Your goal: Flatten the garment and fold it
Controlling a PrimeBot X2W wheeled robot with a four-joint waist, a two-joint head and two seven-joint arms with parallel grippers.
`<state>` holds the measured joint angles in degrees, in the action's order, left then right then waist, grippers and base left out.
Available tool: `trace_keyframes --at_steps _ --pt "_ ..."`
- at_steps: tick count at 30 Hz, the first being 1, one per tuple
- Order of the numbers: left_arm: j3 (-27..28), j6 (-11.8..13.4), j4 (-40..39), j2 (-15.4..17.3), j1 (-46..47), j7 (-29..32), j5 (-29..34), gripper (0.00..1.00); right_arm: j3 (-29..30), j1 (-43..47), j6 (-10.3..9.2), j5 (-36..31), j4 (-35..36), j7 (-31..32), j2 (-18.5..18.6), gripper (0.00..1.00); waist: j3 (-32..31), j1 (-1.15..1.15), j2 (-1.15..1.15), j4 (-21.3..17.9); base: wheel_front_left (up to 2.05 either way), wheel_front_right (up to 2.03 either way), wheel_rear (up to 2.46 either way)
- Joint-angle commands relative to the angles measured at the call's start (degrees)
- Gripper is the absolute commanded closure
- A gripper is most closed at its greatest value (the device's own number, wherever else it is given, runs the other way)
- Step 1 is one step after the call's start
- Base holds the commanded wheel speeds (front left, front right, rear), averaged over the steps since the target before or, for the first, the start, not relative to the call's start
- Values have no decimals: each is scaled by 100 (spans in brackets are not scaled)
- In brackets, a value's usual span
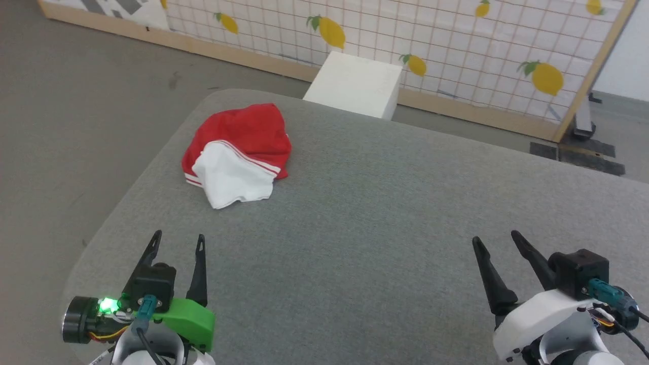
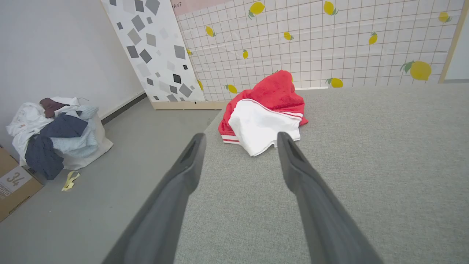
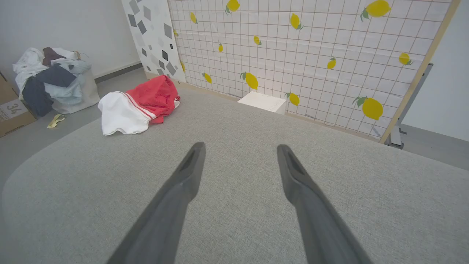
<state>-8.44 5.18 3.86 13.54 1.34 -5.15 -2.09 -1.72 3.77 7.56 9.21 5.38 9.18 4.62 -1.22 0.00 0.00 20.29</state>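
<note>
While the garment [image 1: 238, 152] lies crumpled by the desk's [image 1: 380, 213] far left corner, the left hand [image 1: 180, 234] gapes empty; the right hand [image 1: 495, 235] likewise.

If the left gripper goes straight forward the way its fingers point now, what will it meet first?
Probably the garment: its white sleeve lies right ahead of the open left gripper on the grey padded surface. Height is unclear, so it might touch that surface first.
</note>
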Motion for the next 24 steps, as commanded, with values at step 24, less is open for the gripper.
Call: trace_keyframes --at_steps 24 --pt "-87 -33 2 150 165 233 -279 0 -48 3 -8 -109 161 72 2 0 258 0 0 -39 0 0 0"
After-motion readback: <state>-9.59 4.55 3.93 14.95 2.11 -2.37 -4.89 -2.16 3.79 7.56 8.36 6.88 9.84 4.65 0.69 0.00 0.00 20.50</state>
